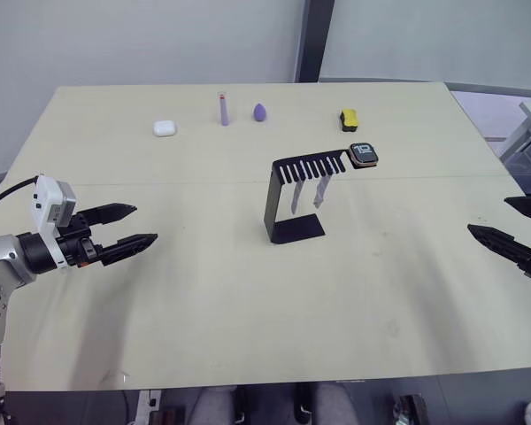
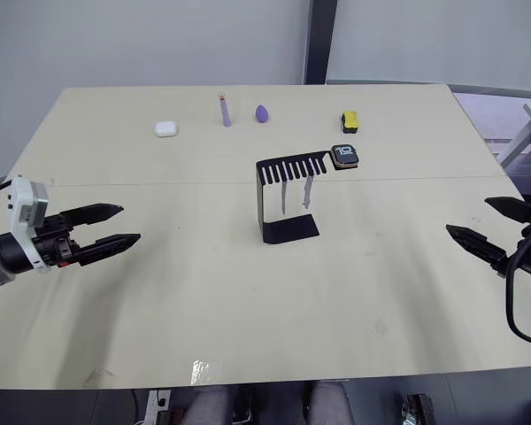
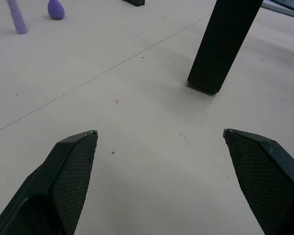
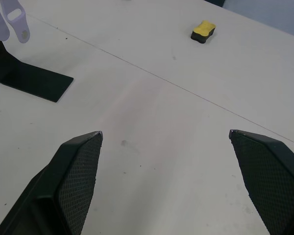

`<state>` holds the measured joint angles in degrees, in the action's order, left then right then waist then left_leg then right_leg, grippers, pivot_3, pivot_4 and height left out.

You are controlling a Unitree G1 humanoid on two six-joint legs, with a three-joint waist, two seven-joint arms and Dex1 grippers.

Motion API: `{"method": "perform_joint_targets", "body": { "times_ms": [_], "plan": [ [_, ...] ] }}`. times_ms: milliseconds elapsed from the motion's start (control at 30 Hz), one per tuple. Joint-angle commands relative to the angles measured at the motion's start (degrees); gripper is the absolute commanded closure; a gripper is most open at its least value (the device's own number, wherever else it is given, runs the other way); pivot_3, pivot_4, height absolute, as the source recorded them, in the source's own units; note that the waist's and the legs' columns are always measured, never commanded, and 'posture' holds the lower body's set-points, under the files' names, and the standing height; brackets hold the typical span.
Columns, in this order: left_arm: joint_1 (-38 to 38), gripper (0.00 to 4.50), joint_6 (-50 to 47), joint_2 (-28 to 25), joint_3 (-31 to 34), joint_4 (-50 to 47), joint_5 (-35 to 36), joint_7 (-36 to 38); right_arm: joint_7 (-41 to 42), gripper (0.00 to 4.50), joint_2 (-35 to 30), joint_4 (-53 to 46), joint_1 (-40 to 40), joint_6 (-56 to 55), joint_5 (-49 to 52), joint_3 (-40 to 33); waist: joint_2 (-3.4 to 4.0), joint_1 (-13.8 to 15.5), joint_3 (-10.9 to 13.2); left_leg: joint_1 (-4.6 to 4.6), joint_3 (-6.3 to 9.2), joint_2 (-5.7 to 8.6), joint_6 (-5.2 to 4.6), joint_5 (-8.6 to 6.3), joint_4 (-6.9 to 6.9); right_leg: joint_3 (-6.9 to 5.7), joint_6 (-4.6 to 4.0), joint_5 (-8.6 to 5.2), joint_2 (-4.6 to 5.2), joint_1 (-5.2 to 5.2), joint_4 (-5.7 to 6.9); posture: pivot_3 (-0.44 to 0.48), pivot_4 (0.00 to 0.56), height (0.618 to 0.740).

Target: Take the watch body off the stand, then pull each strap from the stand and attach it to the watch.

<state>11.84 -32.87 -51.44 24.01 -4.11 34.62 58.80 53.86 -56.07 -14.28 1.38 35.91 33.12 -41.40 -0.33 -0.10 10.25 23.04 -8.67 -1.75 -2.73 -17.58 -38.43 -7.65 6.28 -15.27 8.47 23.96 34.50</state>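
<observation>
Pale wood-grain laminate formed the table (image 1: 248, 292), and nearest the camera both grippers were observed hovering over it, well apart from the work. The left gripper (image 1: 134, 227) was recorded at the robot's left with its fingers spread and nothing between them. The right gripper (image 2: 483, 227) was recorded at the right edge, likewise spread and empty.

Farther in, near the table's middle, the stand (image 1: 293, 197) was found upright on its flat base, its slotted top arm reaching toward the right. Two pale straps (image 1: 308, 195) were seen hanging side by side from the comb slots, their lower ends clear of the base. The watch body (image 1: 364, 155) was seated at the far tip of the arm, screen upward.

The watch body was judged small, light and rigid, with a smooth screen likely to slip; a grip across its opposite side edges was judged safest, with the screen face avoided. The straps were judged soft and flexible, likely to swing and bend when pulled; hold was judged best taken near the upper end, close to the slot. The stand was judged light sheet metal, liable to tip or slide unless steadied.

At the far edge a white case (image 1: 165, 128), a purple stick (image 1: 223, 109), a purple egg shape (image 1: 260, 112) and a yellow-and-black block (image 1: 349, 118) were noted, none of them touched.
</observation>
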Motion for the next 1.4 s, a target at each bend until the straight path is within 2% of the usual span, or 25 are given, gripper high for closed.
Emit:
{"method": "perform_joint_targets", "body": {
  "times_ms": [33, 200, 400, 633, 767, 900, 1133, 1400],
  "plan": [
    [0.93, 0.07, 2.23, 0.60, 0.88, -1.20, 0.20, -1.00, -0.44, 0.12, -0.84, -0.98, -0.91, -1.22, -0.15, 0.06, 0.00, 0.00, 0.00, 0.00, 0.00, 0.00, 0.00, 0.00, 0.00, 0.00, 0.00, 0.00, 0.00, 0.00, 0.00, 0.000, 0.150, 0.740],
    [0.35, 0.07, 3.67, 1.47, -0.77, -2.29, -0.97, -1.74, -3.00, 0.12, -0.05, -3.23, -2.45, 0.31, 0.21, 2.08, 0.00, 0.02, 0.00, -0.01, 0.00, 0.00, 0.00, 0.01, 0.01, 0.01, 0.00, 0.00, 0.01, 0.01, 0.03, 0.000, 0.150, 0.740],
    [3.01, 0.07, 3.81, 2.45, -3.15, -3.06, -0.08, -1.70, -6.93, 0.12, 0.74, -6.77, -2.16, 1.29, -0.71, 1.92, 0.00, 0.09, 0.00, 0.00, -0.01, 0.01, -0.01, 0.02, -0.02, 0.01, 0.00, 0.00, 0.01, 0.00, 0.08, 0.000, 0.150, 0.740],
    [11.18, 0.07, -1.74, 3.32, -5.77, -5.87, 6.71, 0.11, -18.87, 0.12, 4.13, -20.61, -5.44, 12.24, 5.78, 1.60, 0.00, 0.11, 0.00, 0.01, 0.02, 0.00, 0.02, 0.04, -0.03, 0.04, 0.00, 0.00, 0.01, 0.00, 0.18, 0.000, 0.150, 0.740],
    [19.42, 0.07, -2.34, 5.81, -9.32, -5.24, 7.33, -0.68, -31.24, 0.12, 8.90, -30.10, -11.01, 20.98, 13.49, 2.74, 0.00, 0.13, 0.00, 0.02, 0.04, 0.01, 0.03, 0.07, -0.02, 0.05, 0.00, 0.00, -0.01, 0.00, 0.20, 0.000, 0.150, 0.740],
    [24.85, 0.07, 2.19, 8.52, -14.85, -3.86, 2.39, 0.01, -43.29, 0.12, 13.66, -35.27, -19.30, 25.78, 16.89, 8.31, -0.01, 0.07, 0.00, 0.04, 0.04, 0.05, 0.00, 0.09, -0.07, 0.04, 0.00, 0.00, -0.04, 0.00, 0.22, 0.000, 0.150, 0.740],
    [33.58, 0.07, 5.61, 14.58, -19.62, 0.75, 0.10, 0.62, -62.57, 0.12, 26.40, -33.88, -34.93, 34.31, 15.87, 20.41, 0.00, -0.11, 0.00, 0.18, 0.00, 0.00, 0.03, 0.21, -0.14, 0.05, 0.00, 0.00, -0.15, 0.13, 0.29, 0.000, 0.150, 0.740],
    [35.71, 0.07, 8.03, 17.77, -21.99, 2.73, -2.96, 0.28, -72.13, 0.12, 36.78, -29.25, -41.94, 38.30, 9.29, 26.17, 0.00, -0.21, 0.00, 0.21, -0.09, 0.02, -0.02, 0.24, -0.24, 0.13, 0.00, 0.00, -0.16, 0.18, 0.41, 0.000, 0.150, 0.740]
  ]
}}
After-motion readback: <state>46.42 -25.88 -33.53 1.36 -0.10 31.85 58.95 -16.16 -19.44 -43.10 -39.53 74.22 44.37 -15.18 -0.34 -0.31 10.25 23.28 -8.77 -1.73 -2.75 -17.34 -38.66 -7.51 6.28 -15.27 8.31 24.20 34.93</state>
